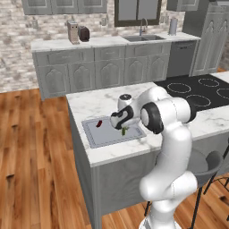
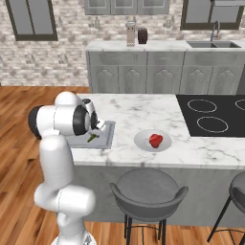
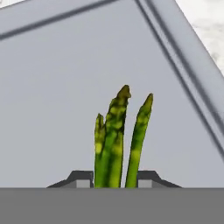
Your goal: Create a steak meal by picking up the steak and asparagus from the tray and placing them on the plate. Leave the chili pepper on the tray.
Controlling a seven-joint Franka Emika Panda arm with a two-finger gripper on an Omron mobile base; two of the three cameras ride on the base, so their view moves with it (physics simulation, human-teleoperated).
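I log a flat grey rectangular tray [image 1: 96,136] on my white marble counter [image 1: 96,105], holding a small dark red chili pepper [image 1: 99,123] with green asparagus in my gripper above it.

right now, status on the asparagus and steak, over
Gripper shut on asparagus, over tray. Steak already on plate. Chili on tray. Nothing in the way.

You see the bright red steak slab [image 2: 155,140] on the round white plate [image 2: 141,143]; thin green asparagus spears [image 3: 116,140] and the small dark red chili pepper [image 1: 99,123] are over the flat grey tray [image 1: 100,137].
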